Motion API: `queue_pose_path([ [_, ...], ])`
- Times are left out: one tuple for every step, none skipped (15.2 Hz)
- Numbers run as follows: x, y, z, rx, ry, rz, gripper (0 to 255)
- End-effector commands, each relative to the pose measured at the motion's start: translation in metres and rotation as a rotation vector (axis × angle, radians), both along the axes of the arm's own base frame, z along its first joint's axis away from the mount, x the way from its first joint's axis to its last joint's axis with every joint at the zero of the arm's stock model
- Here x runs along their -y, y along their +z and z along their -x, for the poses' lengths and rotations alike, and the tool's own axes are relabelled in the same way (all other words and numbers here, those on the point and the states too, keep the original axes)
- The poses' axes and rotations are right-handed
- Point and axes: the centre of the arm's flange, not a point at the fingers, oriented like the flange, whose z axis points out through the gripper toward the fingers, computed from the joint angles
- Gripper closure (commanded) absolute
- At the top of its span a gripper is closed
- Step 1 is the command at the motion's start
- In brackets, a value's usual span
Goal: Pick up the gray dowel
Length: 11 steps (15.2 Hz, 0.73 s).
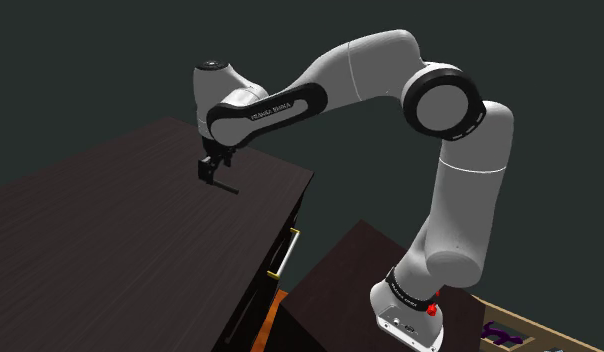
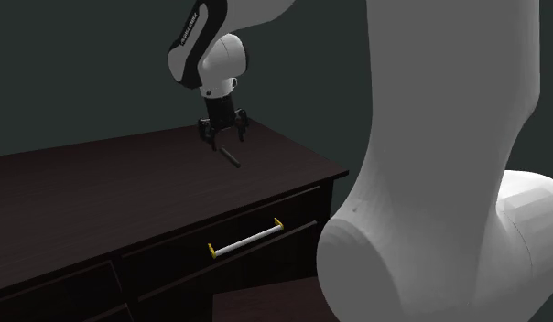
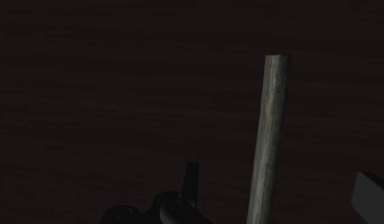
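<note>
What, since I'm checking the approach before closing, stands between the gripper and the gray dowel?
Nothing visible does. The gripper hangs open just over the gray dowel, which lies on the dark table between its jaws, apart from both.

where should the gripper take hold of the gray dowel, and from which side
Mid-shaft, from straight above. The dowel appears to lie flat on the dark table, so its underside is closed off. Its shaft is thin and round, and in the wrist view it runs lengthwise inside the open gripper, so closing across its width should work.
</note>
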Motion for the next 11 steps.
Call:
queue_pose_path([
  [-0.001, -0.011, -0.001, -0.001, 0.003, 0.001, 0],
  [-0.001, -0.016, -0.001, -0.001, 0.003, 0.001, 0],
  [-0.001, -0.021, -0.001, -0.001, 0.003, 0.001, 0],
  [-0.001, -0.027, -0.001, -0.001, 0.003, 0.001, 0],
  [-0.001, -0.032, -0.001, -0.001, 0.003, 0.001, 0],
  [-0.001, -0.040, -0.001, -0.001, 0.003, 0.001, 0],
  [-0.001, -0.040, -0.001, -0.001, 0.003, 0.001, 0],
  [-0.001, -0.040, -0.001, -0.001, 0.003, 0.001, 0],
  [0.000, -0.040, -0.001, -0.001, 0.003, 0.001, 255],
  [-0.001, -0.040, -0.001, -0.001, 0.003, 0.001, 255],
  [0.000, -0.040, -0.001, -0.001, 0.003, 0.001, 255],
])
